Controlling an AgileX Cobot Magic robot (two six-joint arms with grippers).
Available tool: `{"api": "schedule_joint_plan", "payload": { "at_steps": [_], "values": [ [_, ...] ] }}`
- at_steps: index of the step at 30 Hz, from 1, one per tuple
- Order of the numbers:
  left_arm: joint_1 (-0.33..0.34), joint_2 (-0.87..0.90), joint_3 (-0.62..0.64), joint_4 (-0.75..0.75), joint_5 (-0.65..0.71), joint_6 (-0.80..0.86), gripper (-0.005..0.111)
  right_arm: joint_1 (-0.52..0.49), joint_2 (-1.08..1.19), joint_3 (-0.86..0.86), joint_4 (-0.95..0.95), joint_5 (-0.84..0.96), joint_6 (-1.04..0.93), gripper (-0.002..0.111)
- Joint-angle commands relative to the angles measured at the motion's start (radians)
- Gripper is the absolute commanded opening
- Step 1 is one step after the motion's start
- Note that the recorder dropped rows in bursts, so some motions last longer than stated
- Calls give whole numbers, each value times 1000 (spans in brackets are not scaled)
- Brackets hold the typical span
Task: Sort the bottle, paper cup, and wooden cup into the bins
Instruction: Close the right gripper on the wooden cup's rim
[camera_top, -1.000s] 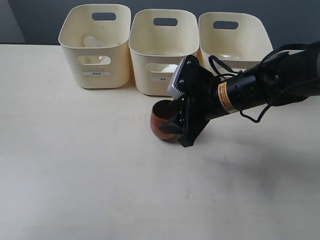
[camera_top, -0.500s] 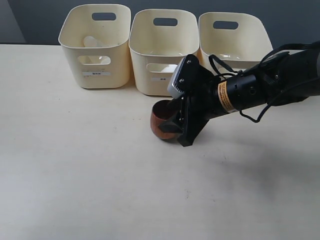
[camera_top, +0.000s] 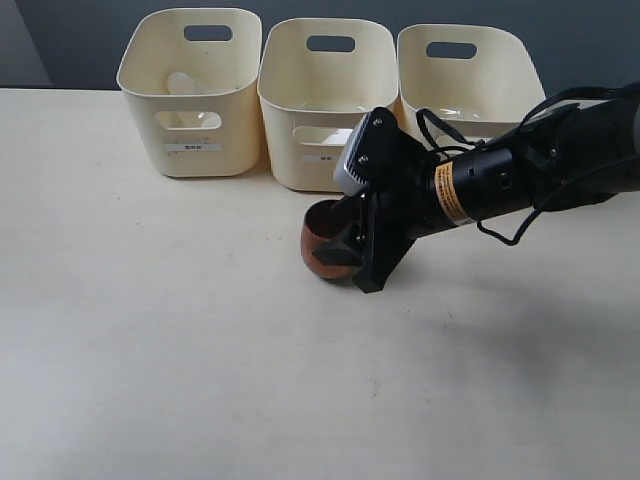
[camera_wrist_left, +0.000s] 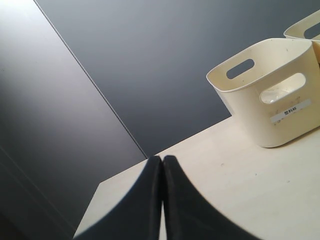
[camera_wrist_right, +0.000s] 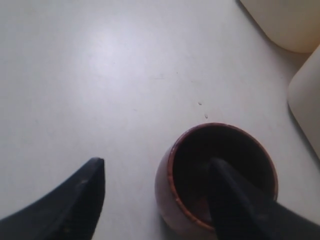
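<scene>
The wooden cup (camera_top: 318, 245) stands upright on the table in front of the middle bin (camera_top: 325, 110); it is reddish-brown with a dark inside (camera_wrist_right: 220, 150). My right gripper (camera_top: 345, 262) (camera_wrist_right: 156, 162) is open and straddles the cup's wall, one finger inside the cup and the other outside it, apart from it. Something pale and partly see-through lies in the left bin (camera_top: 190, 95) (camera_wrist_left: 265, 120); I cannot tell whether it is the bottle or the paper cup. My left gripper (camera_wrist_left: 162, 159) is shut on nothing, off to the table's left, outside the exterior view.
Three cream bins stand in a row along the table's far edge, the right bin (camera_top: 470, 80) partly behind my right arm (camera_top: 500, 185). A dark wall rises behind them. Bare table spreads in front of the cup.
</scene>
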Motion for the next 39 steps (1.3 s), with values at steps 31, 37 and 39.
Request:
{"api": "schedule_joint_plan", "payload": {
  "at_steps": [31,37,39],
  "values": [
    [0,-5,2,-2,-6,-3,0,-2,38,-6,24,-4,-4,58],
    [0,-5,2,-2,-6,-3,0,-2,38,-6,34,-6,-25,57],
    [0,-5,2,-2,-6,-3,0,-2,38,-6,39,-6,-32,57]
  ]
}}
